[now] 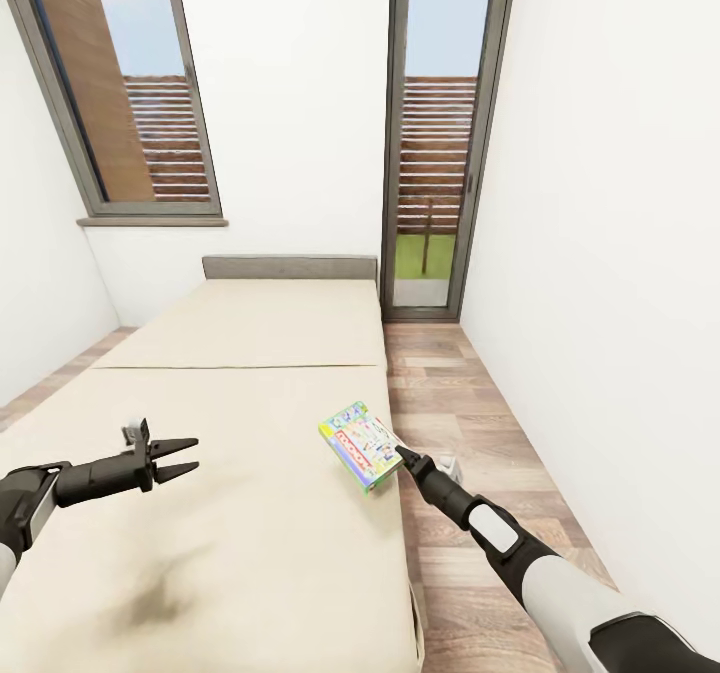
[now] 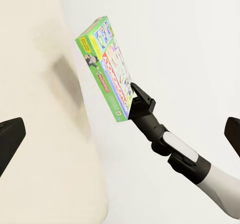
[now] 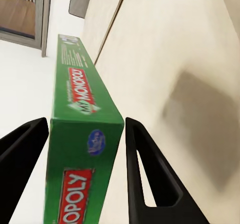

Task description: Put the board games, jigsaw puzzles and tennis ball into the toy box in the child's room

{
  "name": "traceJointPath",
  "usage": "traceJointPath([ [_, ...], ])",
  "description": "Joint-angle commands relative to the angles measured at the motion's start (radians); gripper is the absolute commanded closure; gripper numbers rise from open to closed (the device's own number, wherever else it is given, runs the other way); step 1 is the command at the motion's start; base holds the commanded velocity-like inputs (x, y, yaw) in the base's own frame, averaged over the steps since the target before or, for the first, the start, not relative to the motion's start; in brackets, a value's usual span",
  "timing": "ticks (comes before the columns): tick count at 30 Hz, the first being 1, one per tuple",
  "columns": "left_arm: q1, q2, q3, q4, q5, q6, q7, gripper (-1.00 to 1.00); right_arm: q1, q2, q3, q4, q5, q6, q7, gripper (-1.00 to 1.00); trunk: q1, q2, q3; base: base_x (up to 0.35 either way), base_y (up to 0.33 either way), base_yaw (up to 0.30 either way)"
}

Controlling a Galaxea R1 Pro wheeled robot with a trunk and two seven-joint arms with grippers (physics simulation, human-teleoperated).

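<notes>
A board game with a green edge and a busy printed cover hangs tilted just above the right edge of the bed. My right gripper is shut on its near corner. In the left wrist view the game stands clear of the beige mattress with the right gripper holding its lower end. The right wrist view has the green box sitting between the two dark fingers. My left gripper hovers open over the left part of the mattress, holding nothing.
The bed runs forward to a low grey headboard under the far wall. A narrow strip of wood floor lies between the bed and the right-hand white wall, leading to a tall glass door. A window is at the upper left.
</notes>
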Motion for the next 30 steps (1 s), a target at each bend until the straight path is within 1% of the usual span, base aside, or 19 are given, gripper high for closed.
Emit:
traceJointPath([
  [1, -0.001, 0.0, 0.002, 0.0, -0.004, 0.011, -0.006, -1.0, -0.001, 0.0, 0.003, 0.001, -0.011, 0.006, 0.002, 1.0, 0.0, 0.0, -0.001, 0.0, 0.0, 0.0],
  [9, -0.001, 0.0, 0.002, 0.0, -0.004, 0.015, -0.006, -1.0, -0.001, 0.0, 0.003, 0.001, -0.011, 0.006, 0.002, 1.0, 0.0, 0.0, -0.001, 0.0, 0.0, 0.0],
  [16, -0.001, 0.0, 0.002, 0.0, -0.005, 0.017, -0.006, -1.0, -0.001, 0.0, 0.002, 0.001, -0.011, 0.006, 0.002, 1.0, -0.027, 0.049, 0.021, -0.005, 0.0, 0.0],
  [22, 0.0, 0.0, 0.0, 0.0, -0.005, 0.018, -0.006, -1.0, -0.001, 0.0, 0.0, 0.001, -0.011, 0.006, 0.002, 1.0, -0.05, 0.091, 0.04, -0.167, 0.0, 0.0],
  [30, -0.001, 0.0, -0.001, 0.0, -0.005, 0.018, -0.006, -1.0, -0.001, 0.0, 0.0, 0.001, -0.011, 0.005, 0.002, 1.0, -0.081, 0.147, 0.065, -0.023, 0.0, 0.0],
])
